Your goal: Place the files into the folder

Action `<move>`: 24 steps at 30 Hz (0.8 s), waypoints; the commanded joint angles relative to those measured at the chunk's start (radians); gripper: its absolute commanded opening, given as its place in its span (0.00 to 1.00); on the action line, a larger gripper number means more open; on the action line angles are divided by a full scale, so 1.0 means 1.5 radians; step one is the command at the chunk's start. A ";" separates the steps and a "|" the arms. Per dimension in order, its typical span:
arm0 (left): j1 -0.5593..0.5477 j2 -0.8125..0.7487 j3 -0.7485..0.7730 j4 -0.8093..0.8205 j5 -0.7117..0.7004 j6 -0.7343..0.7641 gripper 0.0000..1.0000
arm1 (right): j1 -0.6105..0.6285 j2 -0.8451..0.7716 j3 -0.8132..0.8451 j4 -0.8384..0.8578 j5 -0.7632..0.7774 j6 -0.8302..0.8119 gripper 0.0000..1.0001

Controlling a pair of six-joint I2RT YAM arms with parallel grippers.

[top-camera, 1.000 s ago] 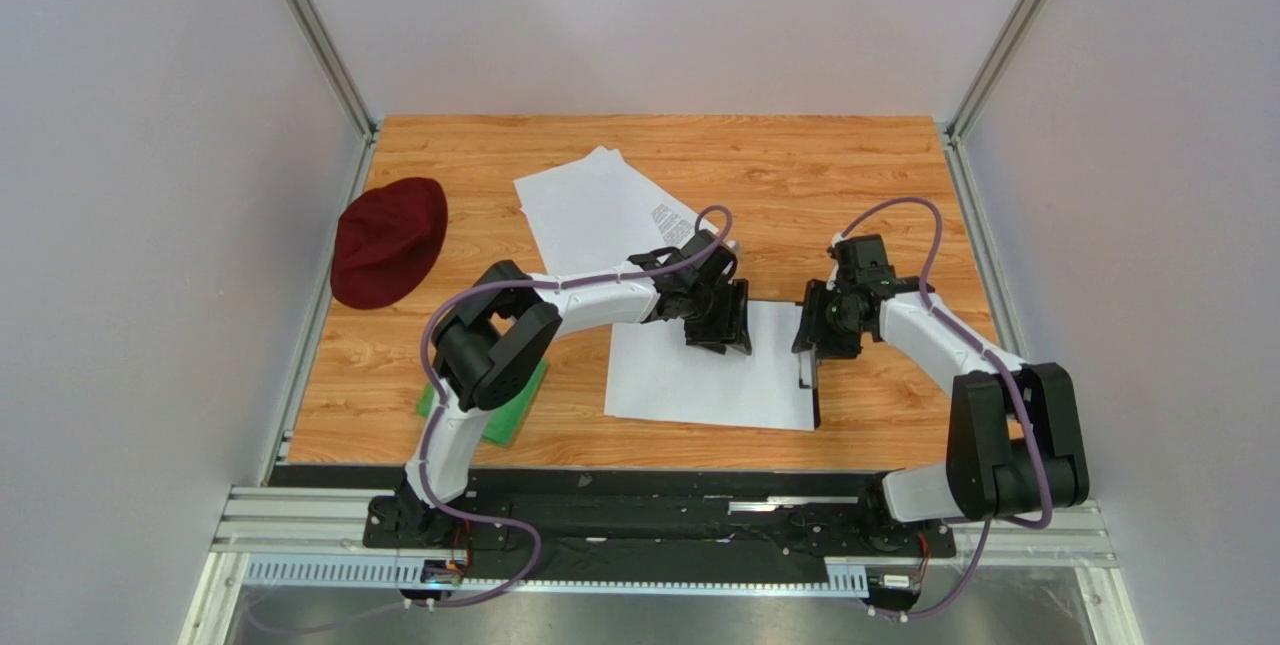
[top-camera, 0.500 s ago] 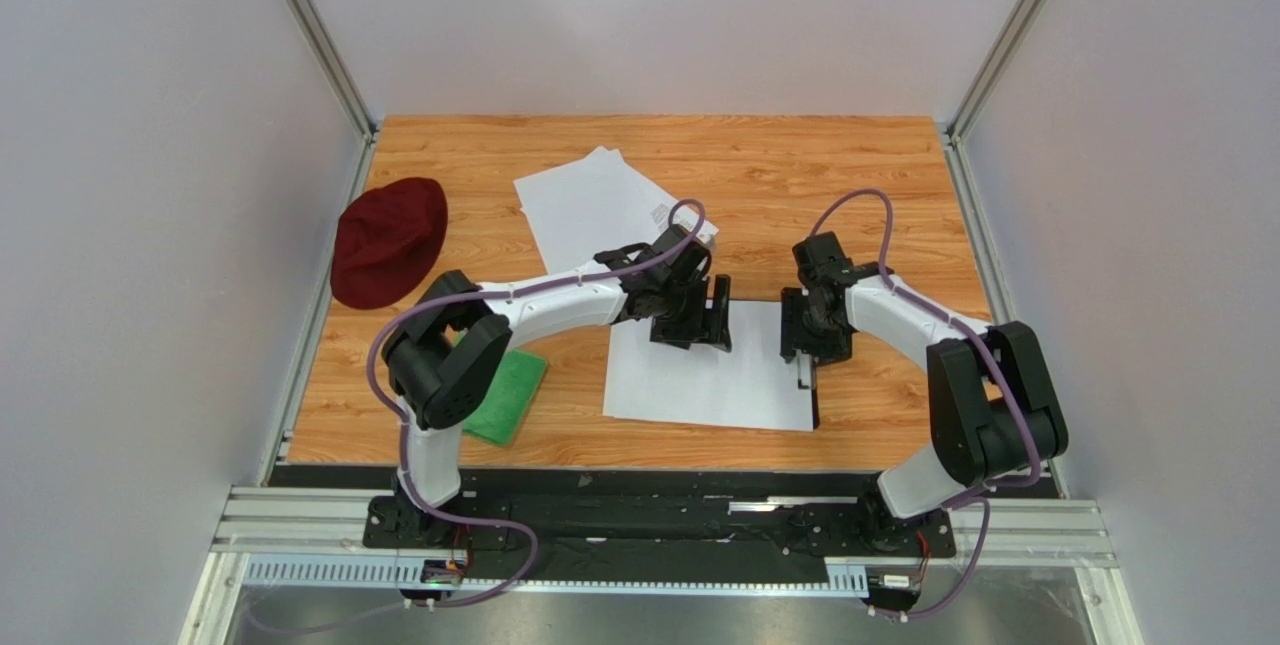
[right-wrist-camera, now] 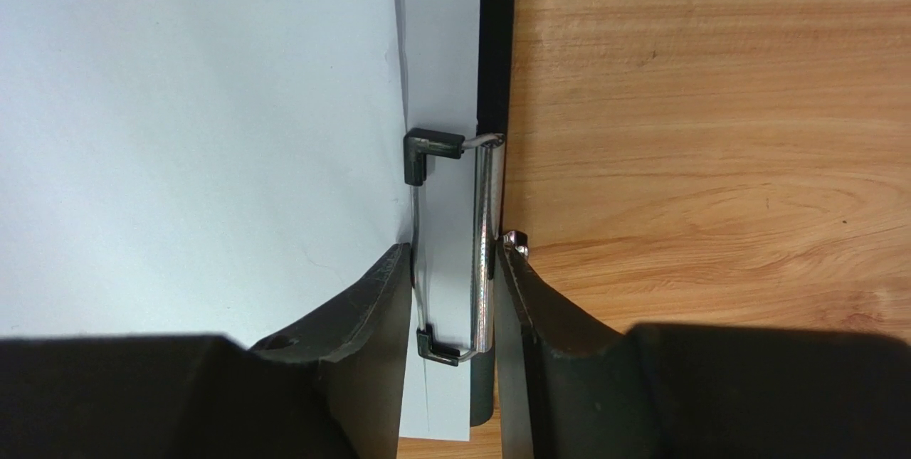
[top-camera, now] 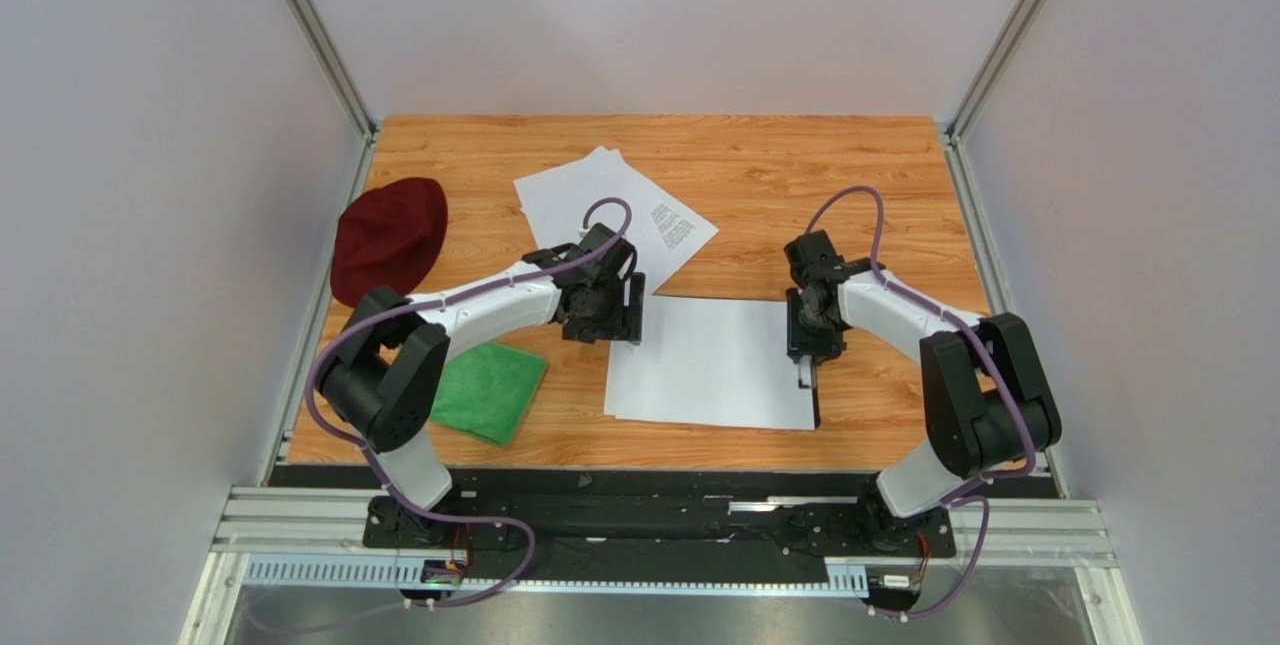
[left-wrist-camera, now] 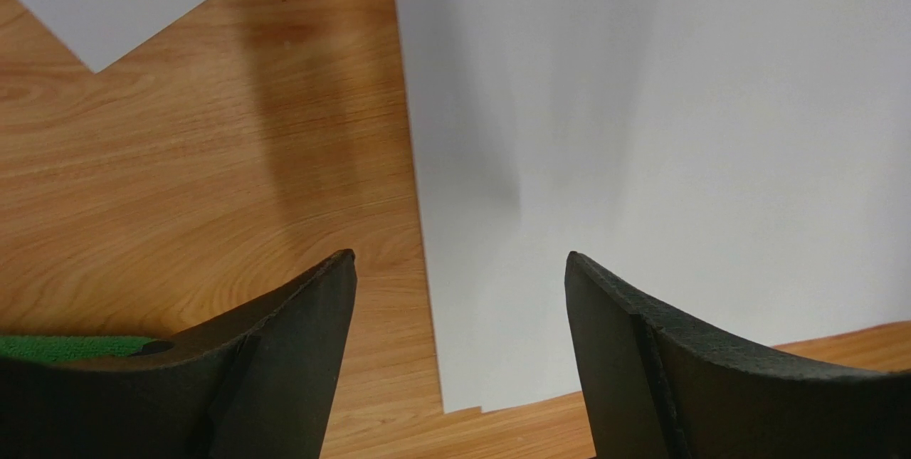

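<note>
The folder (top-camera: 816,408) lies flat at the lower centre of the overhead view. I see only a thin black strip of it along the right edge, because a white sheet (top-camera: 706,363) covers the rest. In the right wrist view, the folder's metal clip (right-wrist-camera: 482,246) runs along that black edge over the sheet's margin. The right tool (right-wrist-camera: 457,256) is drawn in narrow on this clip, with one finger against the wire lever and the other against the chrome bar. The remaining files (top-camera: 601,207) lie fanned in the upper centre, overlapping one another; the uppermost carries a small block of print. The left tool (left-wrist-camera: 460,258) hangs above the sheet's left edge, over both paper and bare wood. Its jaws stand wide apart and I see nothing between them. On the wooden tabletop (top-camera: 842,165), a green cloth (top-camera: 490,390) lies at lower left, near the left arm. A dark red hat (top-camera: 388,237) sits at the far left edge.
</note>
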 commanded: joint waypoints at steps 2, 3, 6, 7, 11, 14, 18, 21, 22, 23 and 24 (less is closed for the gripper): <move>0.009 -0.015 -0.024 -0.002 -0.020 0.019 0.80 | 0.001 0.020 -0.004 0.039 0.000 0.005 0.26; 0.009 -0.007 -0.023 0.000 -0.019 0.018 0.80 | 0.001 0.022 -0.003 0.038 0.001 0.005 0.24; 0.009 0.007 -0.021 0.005 -0.020 0.016 0.81 | 0.001 0.020 -0.004 0.038 0.001 0.005 0.20; 0.009 0.010 -0.018 0.006 -0.024 0.017 0.81 | 0.001 0.019 -0.004 0.039 0.000 0.006 0.17; 0.009 0.035 -0.011 0.012 -0.005 0.012 0.79 | -0.003 0.023 -0.002 0.040 -0.011 0.005 0.07; 0.009 0.045 -0.030 0.048 0.031 -0.005 0.76 | -0.010 0.017 -0.003 0.051 -0.032 0.007 0.00; 0.009 0.067 -0.045 0.069 0.052 -0.017 0.72 | -0.018 0.004 -0.012 0.064 -0.059 0.005 0.00; 0.009 0.078 -0.055 0.085 0.063 -0.024 0.69 | -0.035 -0.010 -0.028 0.093 -0.123 -0.004 0.00; 0.009 0.080 -0.057 0.086 0.064 -0.027 0.68 | -0.040 -0.017 -0.036 0.105 -0.138 -0.003 0.00; 0.009 0.081 -0.058 0.091 0.066 -0.027 0.66 | -0.052 -0.025 -0.044 0.117 -0.173 -0.003 0.00; 0.009 0.082 -0.060 0.092 0.066 -0.028 0.65 | -0.058 -0.035 -0.054 0.137 -0.188 -0.001 0.00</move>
